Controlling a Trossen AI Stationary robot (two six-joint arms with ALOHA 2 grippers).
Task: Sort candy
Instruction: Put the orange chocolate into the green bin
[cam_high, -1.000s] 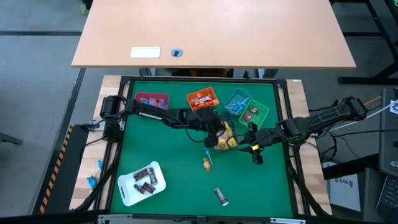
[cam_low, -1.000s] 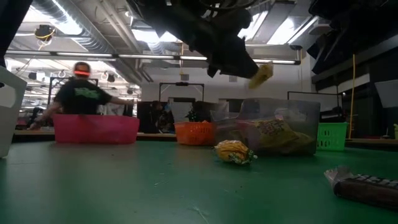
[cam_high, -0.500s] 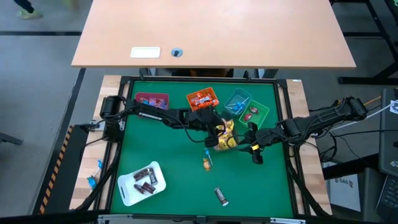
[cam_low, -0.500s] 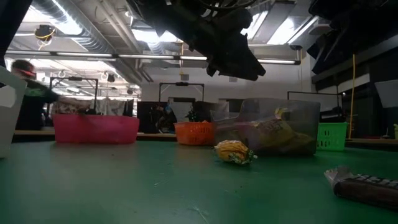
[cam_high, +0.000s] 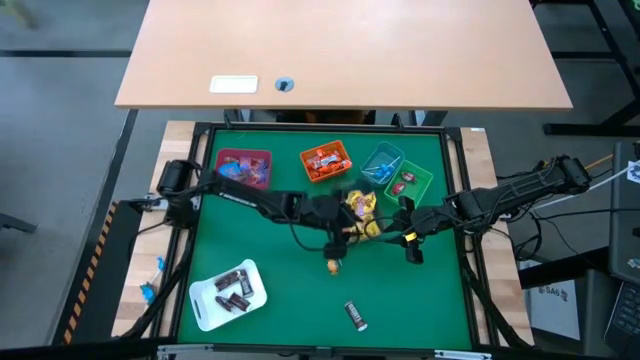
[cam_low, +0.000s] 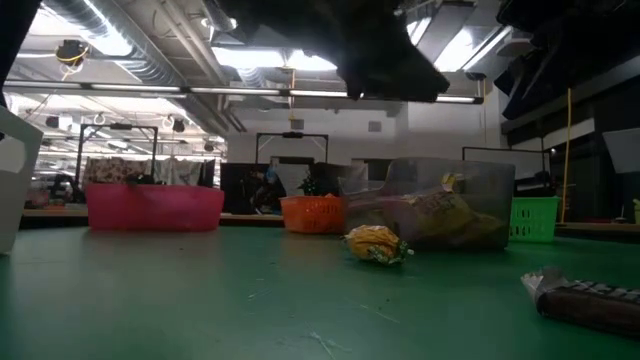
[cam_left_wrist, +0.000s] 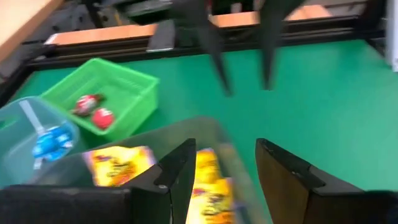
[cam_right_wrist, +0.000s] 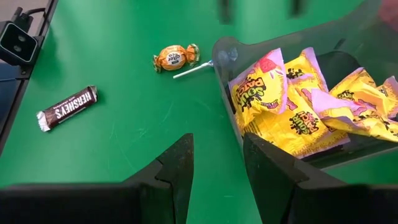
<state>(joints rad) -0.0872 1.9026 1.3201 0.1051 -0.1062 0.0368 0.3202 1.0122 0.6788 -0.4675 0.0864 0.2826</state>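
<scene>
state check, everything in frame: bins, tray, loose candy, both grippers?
left gripper: open, empty, above clear bin
right gripper: open, empty
clear bin: holds yellow packets
green bin: red sweets inside
white tray: dark bars inside
Hershey's bar: loose on mat
orange sweet: loose on mat

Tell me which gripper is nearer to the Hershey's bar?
Left. The left gripper hangs up-table of the Hershey's bar, by the orange candy; the right gripper waits farther off, to its right.

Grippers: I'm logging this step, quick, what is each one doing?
Left gripper: open, holding nothing, above the clear bin.
Right gripper: open, holding nothing.
</scene>
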